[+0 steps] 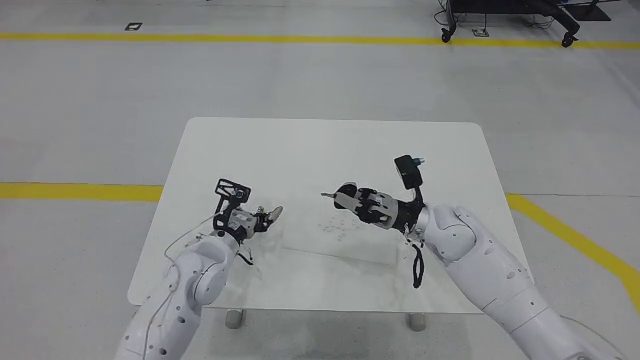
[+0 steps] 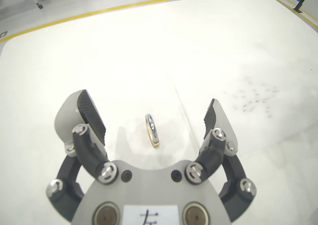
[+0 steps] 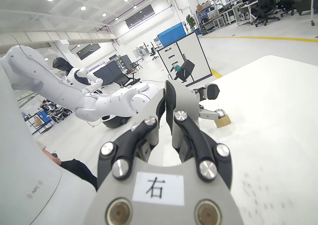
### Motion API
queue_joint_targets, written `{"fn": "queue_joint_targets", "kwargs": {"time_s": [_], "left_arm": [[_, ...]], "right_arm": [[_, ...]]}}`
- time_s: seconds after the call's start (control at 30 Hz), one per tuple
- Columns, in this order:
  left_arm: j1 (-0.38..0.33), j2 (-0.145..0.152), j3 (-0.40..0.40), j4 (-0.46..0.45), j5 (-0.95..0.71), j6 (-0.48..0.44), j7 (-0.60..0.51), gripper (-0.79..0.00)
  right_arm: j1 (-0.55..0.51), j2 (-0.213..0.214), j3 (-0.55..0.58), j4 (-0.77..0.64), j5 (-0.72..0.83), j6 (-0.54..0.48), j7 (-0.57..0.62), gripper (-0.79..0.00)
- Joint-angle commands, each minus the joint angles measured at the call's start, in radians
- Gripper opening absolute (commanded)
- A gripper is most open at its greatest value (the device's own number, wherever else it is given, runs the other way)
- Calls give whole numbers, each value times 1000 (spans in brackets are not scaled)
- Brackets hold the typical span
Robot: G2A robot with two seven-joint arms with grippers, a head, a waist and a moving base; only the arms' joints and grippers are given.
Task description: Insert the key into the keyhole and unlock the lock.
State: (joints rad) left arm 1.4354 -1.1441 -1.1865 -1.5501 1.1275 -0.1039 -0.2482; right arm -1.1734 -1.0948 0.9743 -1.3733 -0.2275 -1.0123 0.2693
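Note:
A small brass padlock [image 2: 153, 132] with a silver shackle stands on its edge on the white table [image 2: 159, 49]. My left gripper [image 2: 149, 98] is open, one ribbed pad on each side of the lock and neither touching it. From the right wrist view the padlock [image 3: 222, 119] rests beside the left gripper [image 3: 211, 103]. My right gripper [image 3: 169, 87] is shut, held above the table a short way to the lock's right. In the top view a thin dark key tip [image 1: 324, 196] pokes out of the right gripper [image 1: 340, 198] toward the left gripper [image 1: 262, 217].
Dark scuff marks [image 2: 256, 102] dot the table between the two grippers. The far half of the table [image 1: 330, 150] is bare white. The front edge of the table runs beneath both arms.

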Motion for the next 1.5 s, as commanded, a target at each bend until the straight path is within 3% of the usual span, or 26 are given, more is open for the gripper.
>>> {"fn": "queue_joint_targets", "kwargs": {"time_s": [0.0,0.17,0.37,0.47,0.53,0.6,0.63,0.67,0.7,0.77,0.93,1.17,1.47], "left_arm": [[-18,-4,11,16,-1,7,-32,-37],[-31,-10,19,26,-23,21,-60,-215],[-41,-13,15,43,-36,16,-76,-262],[-42,-13,16,43,-32,22,-114,-169],[-38,-13,16,36,-12,36,-121,-182],[-30,-13,14,23,-11,37,-128,-394],[-25,-12,11,15,-2,41,-130,-434],[-18,-11,9,8,-1,39,-133,-514],[-12,-11,4,2,1,40,-134,-646],[-3,-9,-3,-4,-3,30,-152,-785],[0,-7,-15,-6,-26,10,-196,-785],[36,-5,-54,-48,-115,-54,-142,-785],[69,5,-179,1,-732,-498,-105,-785]], "right_arm": [[0,0,0,0,0,0,0,-785],[0,0,0,0,0,0,0,-785],[0,0,0,0,0,0,0,-785],[0,0,0,0,0,0,0,-785],[0,0,0,0,0,0,0,-785],[0,0,0,0,0,0,0,-785],[0,0,0,0,0,0,0,-785],[0,0,0,0,0,0,0,-785],[0,0,0,0,0,0,0,-785],[0,0,0,0,0,0,0,-785],[0,0,0,0,0,0,0,-785],[0,0,0,0,0,0,0,-785],[0,0,0,0,0,0,0,-785]]}}
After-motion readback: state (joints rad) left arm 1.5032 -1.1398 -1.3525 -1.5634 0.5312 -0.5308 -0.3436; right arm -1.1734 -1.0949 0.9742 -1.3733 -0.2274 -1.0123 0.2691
